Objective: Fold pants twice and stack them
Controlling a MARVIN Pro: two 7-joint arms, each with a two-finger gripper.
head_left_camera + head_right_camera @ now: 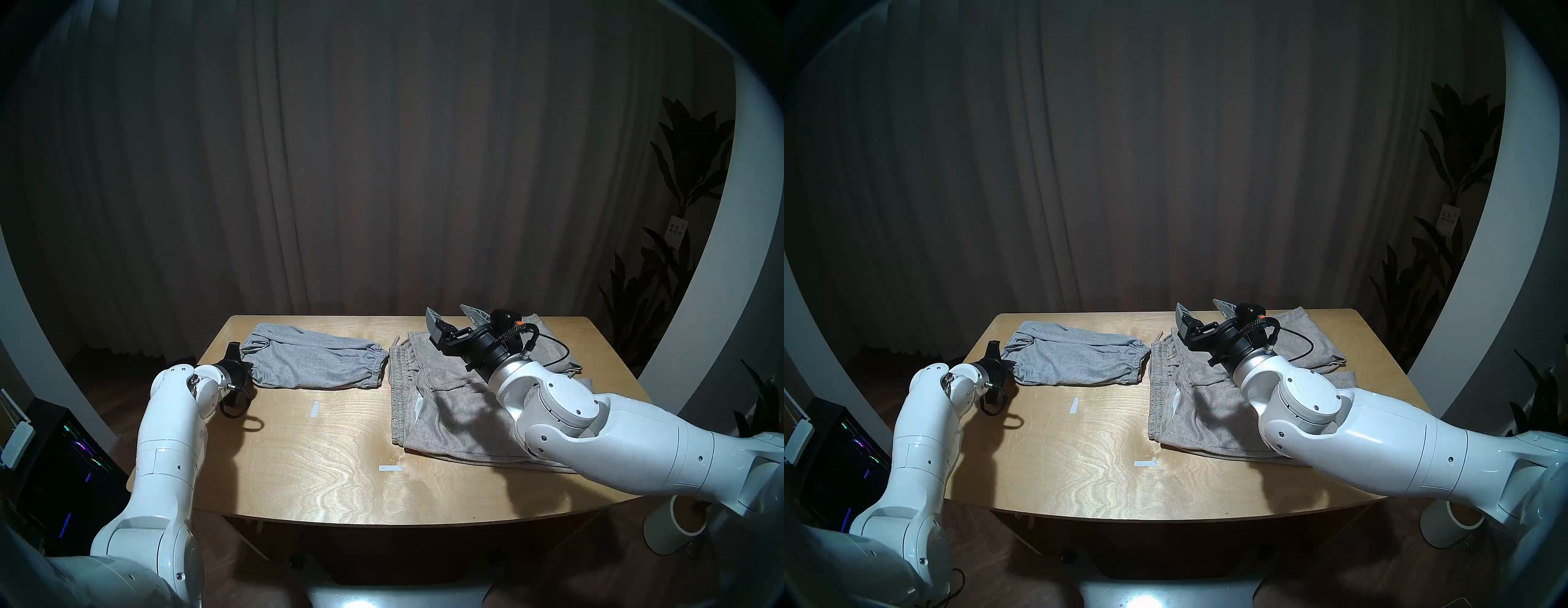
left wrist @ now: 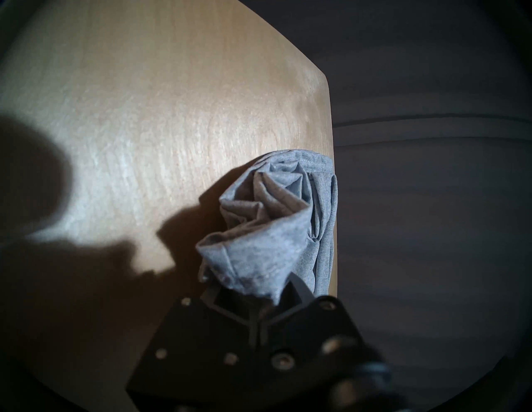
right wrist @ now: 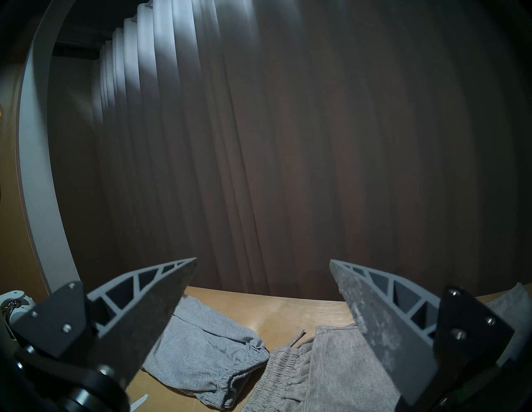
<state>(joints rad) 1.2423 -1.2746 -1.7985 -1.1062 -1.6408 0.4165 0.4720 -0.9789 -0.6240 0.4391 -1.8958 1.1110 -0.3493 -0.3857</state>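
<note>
The smaller light grey pants (image 1: 314, 361) lie flat at the table's back left, with the gathered waistband toward the middle. My left gripper (image 1: 245, 361) is shut on their left end by the table's left edge. In the left wrist view the bunched grey cloth (image 2: 259, 230) is pinched between the fingers of the left gripper (image 2: 250, 286). The larger beige-grey pants (image 1: 445, 407) lie spread on the right, their waistband (image 1: 399, 390) and drawstring facing the middle. My right gripper (image 1: 452, 316) hovers above them, open and holding nothing; the same right gripper (image 3: 263, 261) shows in the right wrist view.
Two short white tape marks (image 1: 314, 409) (image 1: 390, 468) are stuck on the wooden table (image 1: 318, 488). A dark curtain hangs behind. A plant (image 1: 679, 191) stands at the right, a white cylinder (image 1: 674, 526) on the floor, and a computer case (image 1: 63, 467) at the left.
</note>
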